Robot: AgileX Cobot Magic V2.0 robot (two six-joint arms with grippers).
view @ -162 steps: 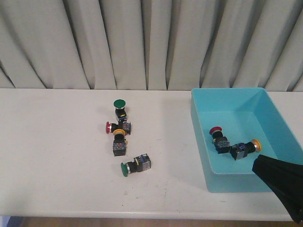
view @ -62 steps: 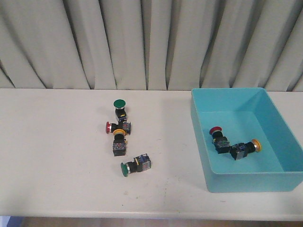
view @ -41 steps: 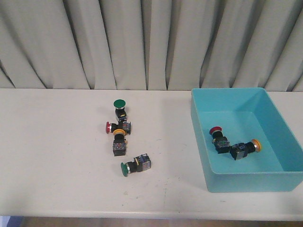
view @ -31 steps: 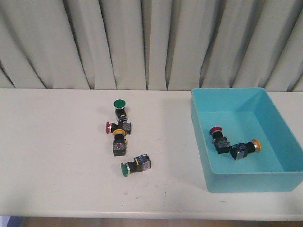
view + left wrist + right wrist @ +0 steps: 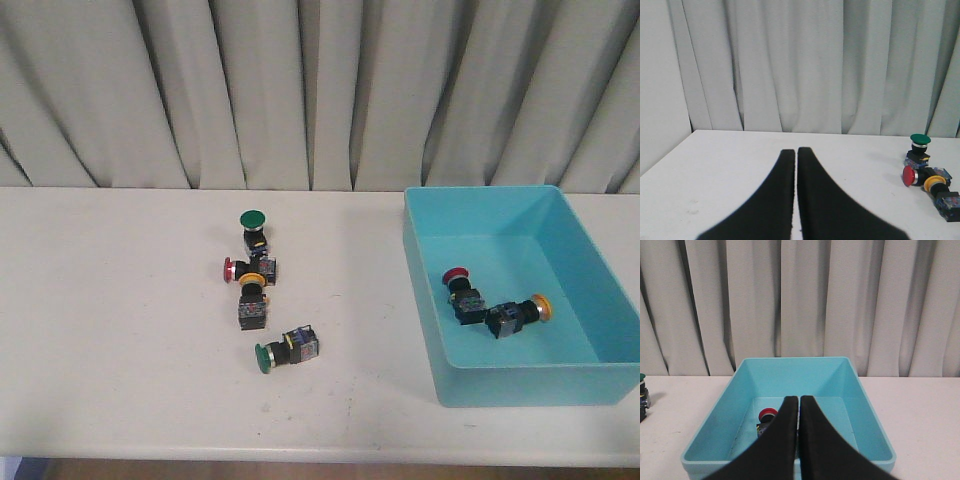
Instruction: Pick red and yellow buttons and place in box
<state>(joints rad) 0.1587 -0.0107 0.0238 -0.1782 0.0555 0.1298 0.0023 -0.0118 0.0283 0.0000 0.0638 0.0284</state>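
The turquoise box [image 5: 421, 262] stands at the right of the table and holds a red button [image 5: 457, 278] and a yellow button [image 5: 538, 306]. On the table lie a red button [image 5: 232, 269] and a yellow button [image 5: 252, 281] in a small cluster. Both show in the left wrist view, the red button [image 5: 909, 176] and the yellow button [image 5: 933, 183]. My left gripper [image 5: 796, 151] is shut and empty, off to the cluster's side. My right gripper [image 5: 799, 398] is shut and empty, in front of the box [image 5: 740, 390]; the red button [image 5: 768, 414] inside shows beside it. Neither gripper shows in the front view.
Two green-capped buttons lie by the cluster, one at the back [image 5: 252, 220] and one at the front [image 5: 266, 357]. The back one shows in the left wrist view [image 5: 920, 139]. A grey curtain [image 5: 300, 90] hangs behind the table. The table's front edge [image 5: 300, 455] runs near the bottom.
The black arm that stood at the front view's lower right 2.6 s ago has left that view. The buttons and box have not moved.
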